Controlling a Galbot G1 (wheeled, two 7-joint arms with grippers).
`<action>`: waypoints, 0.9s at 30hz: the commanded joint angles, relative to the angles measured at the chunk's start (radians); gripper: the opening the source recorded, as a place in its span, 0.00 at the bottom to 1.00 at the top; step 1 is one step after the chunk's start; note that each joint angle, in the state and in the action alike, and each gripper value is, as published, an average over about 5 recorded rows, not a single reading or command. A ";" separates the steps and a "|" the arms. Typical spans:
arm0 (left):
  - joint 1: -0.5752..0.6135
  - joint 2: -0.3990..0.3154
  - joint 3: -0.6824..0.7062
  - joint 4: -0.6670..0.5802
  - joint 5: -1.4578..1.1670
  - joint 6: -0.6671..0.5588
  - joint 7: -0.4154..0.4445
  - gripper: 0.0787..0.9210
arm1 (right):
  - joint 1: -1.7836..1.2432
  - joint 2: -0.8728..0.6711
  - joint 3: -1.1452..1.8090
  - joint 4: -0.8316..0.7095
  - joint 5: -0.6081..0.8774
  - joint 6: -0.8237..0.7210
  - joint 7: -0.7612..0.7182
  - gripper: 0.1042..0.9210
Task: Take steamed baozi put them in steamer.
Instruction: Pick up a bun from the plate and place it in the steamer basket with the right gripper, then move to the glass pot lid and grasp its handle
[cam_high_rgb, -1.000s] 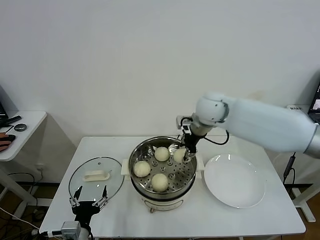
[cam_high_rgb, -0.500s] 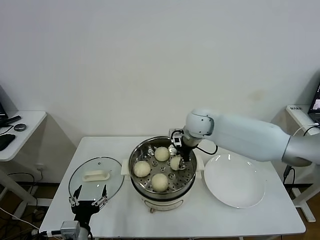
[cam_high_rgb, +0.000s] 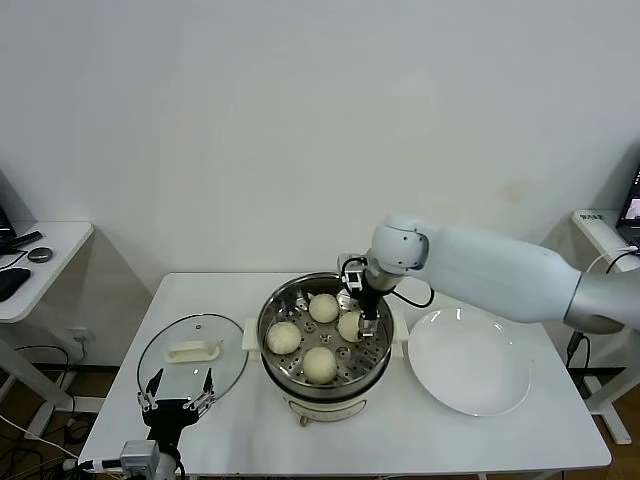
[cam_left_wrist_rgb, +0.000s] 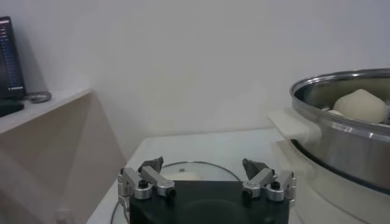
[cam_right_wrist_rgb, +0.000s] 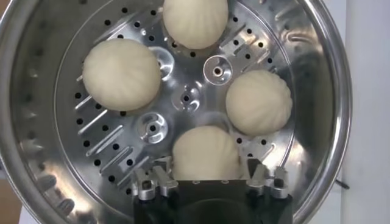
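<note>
The steamer (cam_high_rgb: 272, 318) is a shiny steel pot with a perforated tray (cam_right_wrist_rgb: 189, 97), standing mid-table. Several cream-white steamed baozi lie on the tray. One baozi (cam_right_wrist_rgb: 206, 151) rests right under my right gripper (cam_right_wrist_rgb: 206, 169), whose fingers stand open on either side of it with small gaps. In the head view that gripper (cam_high_rgb: 365, 318) hangs over the pot's right inner side, beside that bun (cam_high_rgb: 350, 325). My left gripper (cam_high_rgb: 180, 400) waits open and empty at the table's front left, near the glass lid (cam_left_wrist_rgb: 183, 173).
A glass lid with a white handle (cam_high_rgb: 192, 352) lies left of the pot. A flat white plate (cam_high_rgb: 468, 362) sits to its right. The pot's white side handle (cam_left_wrist_rgb: 292, 125) juts toward the left gripper. A side table (cam_high_rgb: 40, 262) stands at far left.
The right gripper came down into the steamer with a baozi, set it on the tray and opened. The left arm has not moved.
</note>
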 joint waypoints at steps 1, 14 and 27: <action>0.003 0.005 -0.001 -0.007 -0.003 0.001 0.001 0.88 | 0.147 -0.100 0.037 0.096 0.077 0.000 -0.020 0.88; -0.011 -0.015 -0.004 -0.025 -0.018 -0.026 -0.009 0.88 | -0.149 -0.560 0.459 0.325 0.532 0.230 0.624 0.88; -0.015 -0.012 0.011 0.010 -0.040 -0.155 -0.041 0.88 | -1.363 -0.382 1.601 0.352 0.404 0.464 0.985 0.88</action>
